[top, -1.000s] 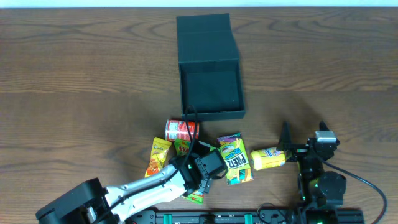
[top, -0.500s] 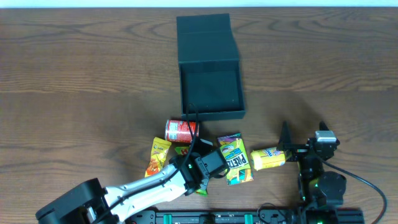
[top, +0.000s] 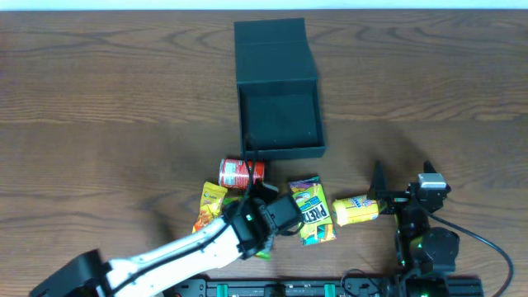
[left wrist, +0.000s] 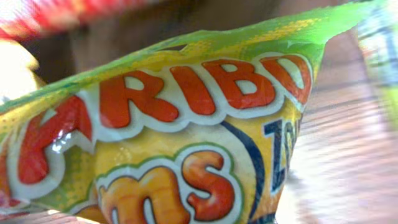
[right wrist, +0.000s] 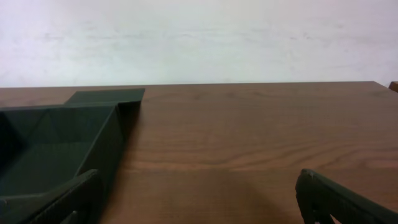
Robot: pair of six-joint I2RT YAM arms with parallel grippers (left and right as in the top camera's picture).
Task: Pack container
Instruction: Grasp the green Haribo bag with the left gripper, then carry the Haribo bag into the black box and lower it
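Container [top: 279,124] sits mid-table toward the far edge, open, with its flap lid [top: 271,48] folded back flat on the far side. You see its dark inner walls from the right wrist view too, off to the left.

Just near of the container's front wall lies a red snack can [top: 241,172] on its side. Near of that is a loose row of snacks on the table [top: 99,99]: an orange-yellow packet [top: 209,206] at the left, a green-and-yellow packet [top: 311,210] in the middle, and a yellow can [top: 355,209] at the right.

Your left gripper [top: 262,216] comes in from the near left and sits low between the orange-yellow packet and the green-and-yellow one. The left wrist view is filled by a Haribo packet [left wrist: 168,143] pressed right up to the lens, tilted. That claw is clamped on the packet.

Your right gripper [right wrist: 198,180] is at the near right, just right of the yellow can and not touching it. Its jaws are spread wide apart, with nothing between them but bare table, and it points toward the far edge.
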